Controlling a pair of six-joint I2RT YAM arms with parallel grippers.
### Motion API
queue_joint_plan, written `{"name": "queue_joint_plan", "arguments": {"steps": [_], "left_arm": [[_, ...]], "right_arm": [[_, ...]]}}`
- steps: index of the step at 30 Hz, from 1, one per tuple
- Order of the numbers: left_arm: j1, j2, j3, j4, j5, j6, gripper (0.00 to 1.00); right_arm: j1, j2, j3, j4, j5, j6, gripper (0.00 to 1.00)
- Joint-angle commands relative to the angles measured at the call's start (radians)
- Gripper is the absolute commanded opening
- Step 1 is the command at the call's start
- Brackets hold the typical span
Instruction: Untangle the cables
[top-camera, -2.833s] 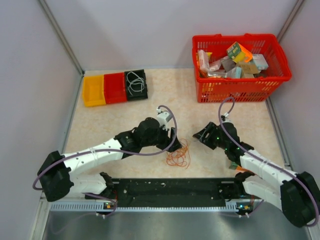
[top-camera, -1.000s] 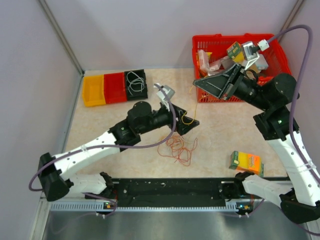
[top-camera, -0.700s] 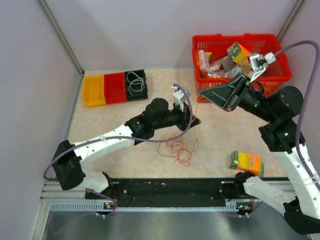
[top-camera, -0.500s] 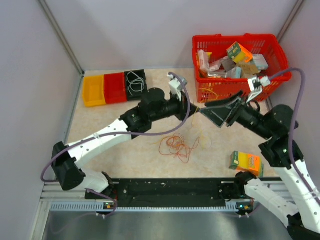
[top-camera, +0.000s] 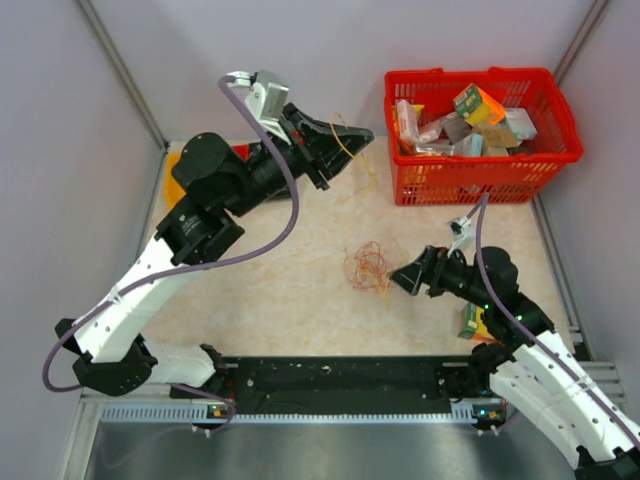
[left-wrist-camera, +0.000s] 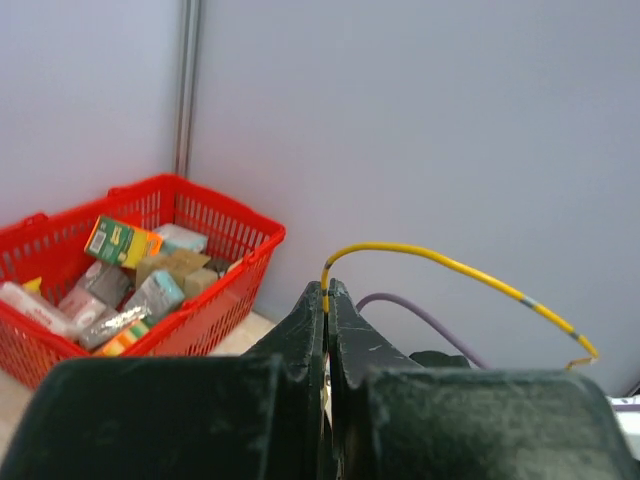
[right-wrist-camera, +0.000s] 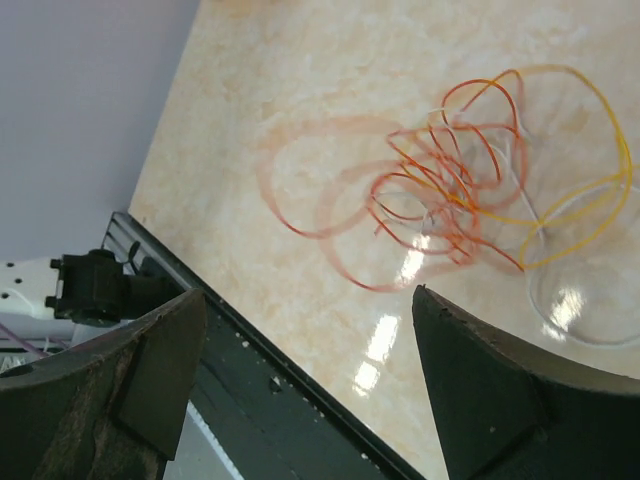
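Note:
A snarl of orange and red cables lies on the table's middle; in the right wrist view this snarl has a yellow strand and a faint white loop in it. My left gripper is raised high near the back wall. It is shut on a thin yellow cable that arcs from the pinched fingertips and dangles below them. My right gripper hovers low, just right of the snarl. In its own view that gripper is open with nothing between the fingers.
A red basket full of packets stands at the back right. A yellow bin and a red bin show partly behind the left arm. An orange-green box lies by the right arm. A black rail runs along the front edge.
The yellow cable passed from the right gripper to the left, which shut on it and rose toward the back wall. The right gripper opened and dropped down beside the snarl.

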Motion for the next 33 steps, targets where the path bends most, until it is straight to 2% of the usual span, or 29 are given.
{"name": "queue_joint_plan", "arguments": {"steps": [1,5,9,12,14,18,21,25,29,33], "left_arm": [[-0.001,0.002,0.035,0.027,0.005,-0.018,0.00],[-0.003,0.022,0.068,0.030,0.014,-0.043,0.00],[-0.003,0.017,0.096,-0.035,-0.030,0.014,0.00],[-0.001,0.000,0.096,-0.164,-0.153,0.073,0.00],[-0.001,-0.023,0.067,-0.247,-0.290,0.089,0.00],[0.018,-0.086,-0.080,-0.380,-0.476,0.086,0.00],[0.107,-0.124,-0.200,-0.500,-0.527,0.008,0.00],[0.322,-0.162,-0.364,-0.601,-0.458,-0.118,0.00],[0.457,-0.172,-0.507,-0.619,-0.447,-0.221,0.00],[0.519,-0.149,-0.655,-0.571,-0.412,-0.354,0.00]], "right_arm": [[-0.006,-0.008,0.006,0.247,-0.077,0.016,0.84],[-0.006,0.067,-0.075,0.497,-0.167,0.114,0.84],[-0.005,0.165,-0.110,0.510,-0.175,0.151,0.83],[-0.005,0.156,-0.170,0.548,-0.174,0.169,0.82],[-0.006,0.142,-0.199,0.534,-0.152,0.168,0.82],[-0.006,0.145,-0.222,0.526,-0.146,0.165,0.82],[-0.006,0.163,-0.235,0.551,-0.152,0.171,0.81],[-0.006,0.179,-0.235,0.551,-0.155,0.168,0.81],[-0.005,0.176,-0.246,0.551,-0.152,0.177,0.81],[-0.006,0.156,-0.259,0.539,-0.148,0.189,0.81]]}}
